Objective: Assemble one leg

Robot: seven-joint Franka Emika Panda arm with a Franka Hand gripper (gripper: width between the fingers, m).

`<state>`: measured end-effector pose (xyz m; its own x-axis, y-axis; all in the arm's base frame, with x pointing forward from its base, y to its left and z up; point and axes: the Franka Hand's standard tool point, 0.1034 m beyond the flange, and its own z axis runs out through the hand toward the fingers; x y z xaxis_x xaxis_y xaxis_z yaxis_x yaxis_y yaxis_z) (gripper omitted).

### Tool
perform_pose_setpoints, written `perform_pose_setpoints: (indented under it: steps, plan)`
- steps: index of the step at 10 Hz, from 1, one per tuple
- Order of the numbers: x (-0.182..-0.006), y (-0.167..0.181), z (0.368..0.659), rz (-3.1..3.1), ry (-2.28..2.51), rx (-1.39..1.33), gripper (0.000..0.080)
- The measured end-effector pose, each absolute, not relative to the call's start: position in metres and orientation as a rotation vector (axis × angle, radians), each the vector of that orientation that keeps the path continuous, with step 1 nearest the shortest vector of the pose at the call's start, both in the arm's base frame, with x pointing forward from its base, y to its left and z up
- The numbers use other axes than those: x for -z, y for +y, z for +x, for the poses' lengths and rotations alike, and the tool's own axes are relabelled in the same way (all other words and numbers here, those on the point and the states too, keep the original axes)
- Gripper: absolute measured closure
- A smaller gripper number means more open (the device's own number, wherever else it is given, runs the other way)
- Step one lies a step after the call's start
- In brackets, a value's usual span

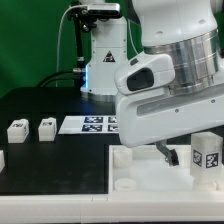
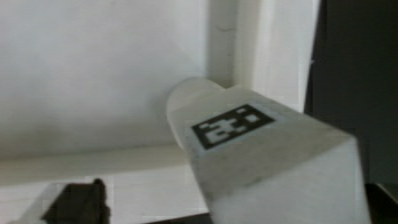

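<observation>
Your gripper [image 1: 170, 153] hung low over the tray [image 1: 140, 185], just beside the leg [image 1: 207, 156] standing near its edge, probably lining up a grasp; it was open.

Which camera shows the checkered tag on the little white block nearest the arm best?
The wrist view: the leg fills much of the picture, its tag large and readable. The exterior view shows what seems the same leg small at its right edge, tag tiny.
</observation>
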<state>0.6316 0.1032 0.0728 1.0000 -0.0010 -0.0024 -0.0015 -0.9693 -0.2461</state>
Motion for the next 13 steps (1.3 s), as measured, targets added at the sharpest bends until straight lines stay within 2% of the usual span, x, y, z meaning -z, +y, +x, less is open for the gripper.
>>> perform_pose_setpoints:
  steps: [1, 2, 3, 4, 8, 11, 13]
  plan:
    - [-0.0726, 0.1026, 0.6316, -2.894, -0.019, -0.001, 0.0292]
    - [-0.0722, 0.1031, 0.6316, -2.892, 0.023, -0.005, 0.0292]
    - [-0.0723, 0.1046, 0.6315, -2.881, 0.183, -0.025, 0.0430]
    - [-0.0722, 0.1049, 0.6315, -2.868, 0.324, -0.043, 0.0507]
    - [-0.0693, 0.1036, 0.6323, -2.716, 1.027, -0.125, 0.0506]
    - [-0.0679, 0.1024, 0.6297, -2.365, 1.677, -0.198, 0.0505]
    - [-0.0675, 0.1006, 0.6270, -2.122, 1.936, -0.235, 0.0505]
